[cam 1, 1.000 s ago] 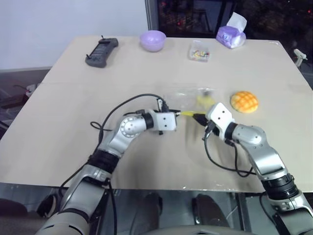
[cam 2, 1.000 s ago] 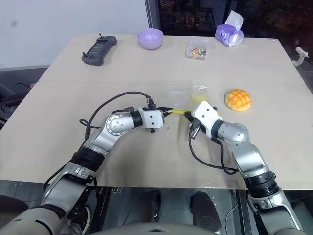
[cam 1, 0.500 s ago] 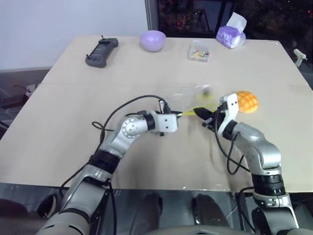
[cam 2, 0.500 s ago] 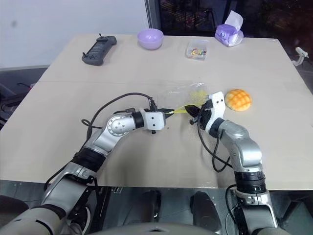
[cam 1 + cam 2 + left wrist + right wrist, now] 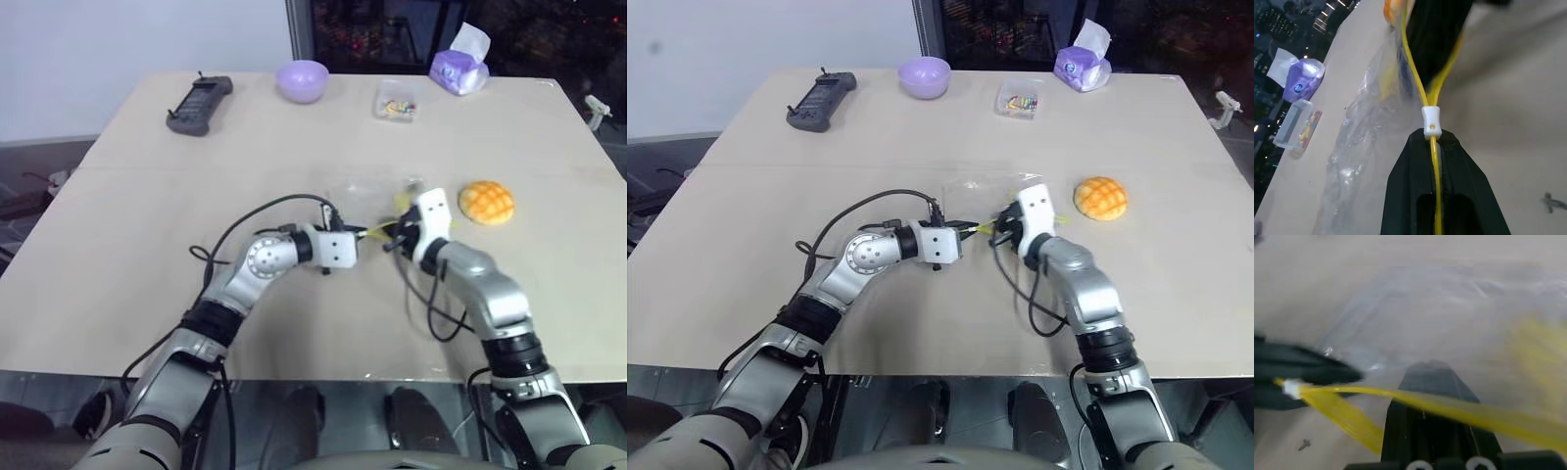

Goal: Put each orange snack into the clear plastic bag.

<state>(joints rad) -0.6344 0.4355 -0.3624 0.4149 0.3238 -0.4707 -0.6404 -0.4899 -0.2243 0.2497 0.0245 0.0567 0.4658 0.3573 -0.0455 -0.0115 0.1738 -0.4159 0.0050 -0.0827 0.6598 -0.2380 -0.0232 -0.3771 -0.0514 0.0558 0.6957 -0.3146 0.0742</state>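
The orange snack (image 5: pixel 487 203), a domed bun with a grid top, lies on the table to the right of both grippers, apart from them. The clear plastic bag (image 5: pixel 985 192) lies crumpled just beyond the grippers, its near edge lifted. My left gripper (image 5: pixel 1431 134) is shut on the bag's yellow seal strip, right behind the white slider (image 5: pixel 1431 122). Past the slider the strip splits into two bowed lips. My right gripper (image 5: pixel 393 240) faces the left one at close range, shut between the strip's two lips, and the strip (image 5: pixel 1415 399) crosses its fingers.
Along the table's far side stand a black handset (image 5: pixel 199 102), a purple bowl (image 5: pixel 301 79), a small clear box of coloured bits (image 5: pixel 396 101) and a purple tissue pack (image 5: pixel 458 69). The table's seam (image 5: pixel 147 168) runs across the left half.
My right gripper has swung left toward the left gripper and rolled at the wrist. The seal strip between them has gone from stretched to bowed. The left gripper has stayed put.
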